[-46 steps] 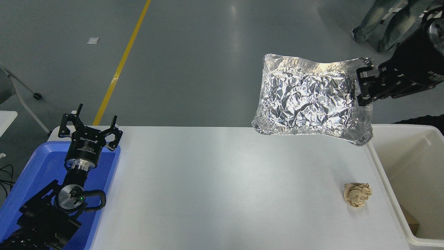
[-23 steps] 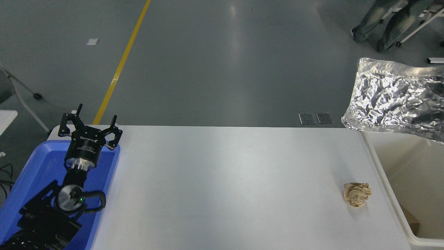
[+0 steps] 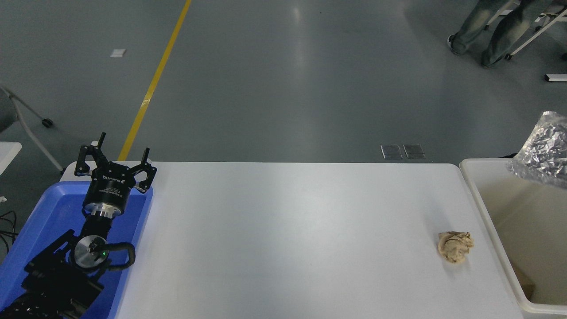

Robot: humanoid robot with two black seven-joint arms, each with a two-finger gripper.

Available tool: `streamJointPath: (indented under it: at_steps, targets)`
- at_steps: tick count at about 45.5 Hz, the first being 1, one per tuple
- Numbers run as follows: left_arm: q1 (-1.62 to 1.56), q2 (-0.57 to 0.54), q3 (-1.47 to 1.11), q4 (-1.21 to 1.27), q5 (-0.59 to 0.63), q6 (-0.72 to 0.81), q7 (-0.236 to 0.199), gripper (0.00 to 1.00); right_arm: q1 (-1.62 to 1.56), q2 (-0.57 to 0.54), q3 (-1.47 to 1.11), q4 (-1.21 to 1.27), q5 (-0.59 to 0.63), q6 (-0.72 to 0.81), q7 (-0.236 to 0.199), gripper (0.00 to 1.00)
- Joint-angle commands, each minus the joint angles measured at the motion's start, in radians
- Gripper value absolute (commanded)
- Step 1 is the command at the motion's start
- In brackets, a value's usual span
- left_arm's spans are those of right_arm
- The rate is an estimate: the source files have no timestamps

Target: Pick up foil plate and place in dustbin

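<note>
Only a corner of the shiny crinkled foil plate point(image 3: 544, 150) shows at the right edge, hanging in the air above the far part of the cream-white dustbin point(image 3: 483, 204). The rest of the plate is cut off by the picture's edge. The right arm and its gripper are out of view. My left gripper point(image 3: 114, 153) is open and empty, parked at the lower left over the blue tray.
A small tan crumpled paper ball point(image 3: 455, 246) lies on the white table point(image 3: 288, 239) near the dustbin's left wall. A blue plastic tray point(image 3: 48, 212) sits at the table's left end. A person's legs point(image 3: 496, 26) stand at the top right.
The foil plate has moved right, from above the table's far right edge to over the dustbin, and is now mostly out of the picture. The right gripper has left the view.
</note>
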Motion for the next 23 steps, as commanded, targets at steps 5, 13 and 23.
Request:
streamJointPath:
  at_steps: [5,13,23]
  targets:
    - [-0.002,0.000,0.000,0.000,0.000,0.000,0.000,1.00,-0.510,0.247,0.285,-0.320,0.298,-0.181,-0.004,0.00]
    - [-0.002,0.000,0.000,0.000,0.000,0.000,0.000,1.00,-0.593,0.335,0.288,-0.386,0.370,-0.240,-0.002,0.00]
    - [-0.002,0.000,0.000,0.000,0.000,0.000,0.000,1.00,-0.610,0.346,0.291,-0.394,0.397,-0.272,-0.001,0.00]
